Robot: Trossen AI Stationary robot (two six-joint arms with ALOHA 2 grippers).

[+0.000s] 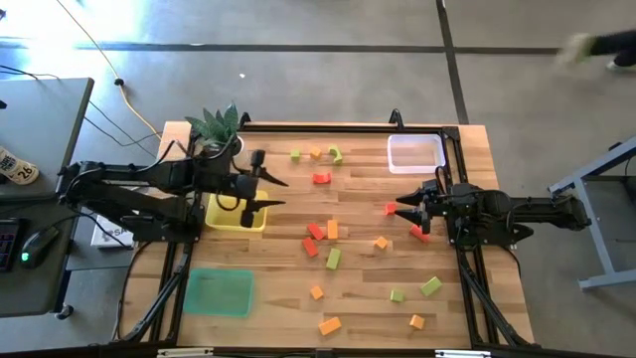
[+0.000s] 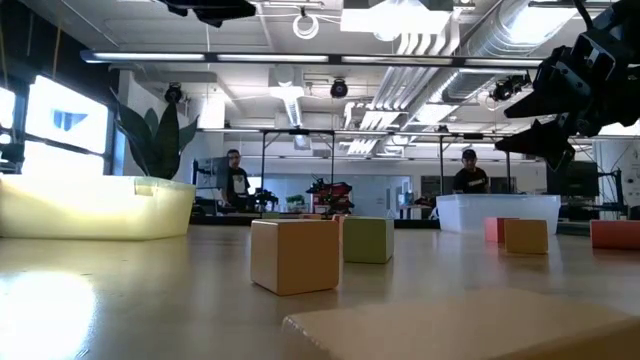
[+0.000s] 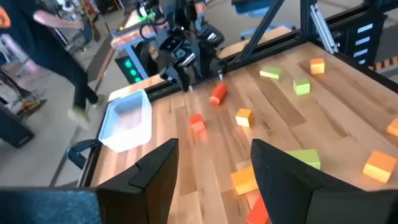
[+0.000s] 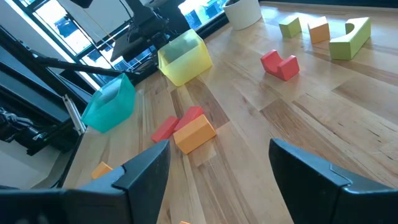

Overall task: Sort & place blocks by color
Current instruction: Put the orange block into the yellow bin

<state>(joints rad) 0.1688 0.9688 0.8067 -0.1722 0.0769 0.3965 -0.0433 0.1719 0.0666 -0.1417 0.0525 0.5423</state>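
Note:
Red, orange and light green blocks lie scattered on the wooden table, among them a red and orange cluster, a red block and a green one. My left gripper hangs open above the right edge of the yellow tray, pointing toward the table's right; nothing is between its fingers. My right gripper waits open at the right side, above a red block, and its fingers are also bare. Near blocks rest flat on the tabletop.
A clear tray sits at the far right, a green tray at the near left, and a potted plant at the far left. A dark frame edges the table's far side. People show in the room behind.

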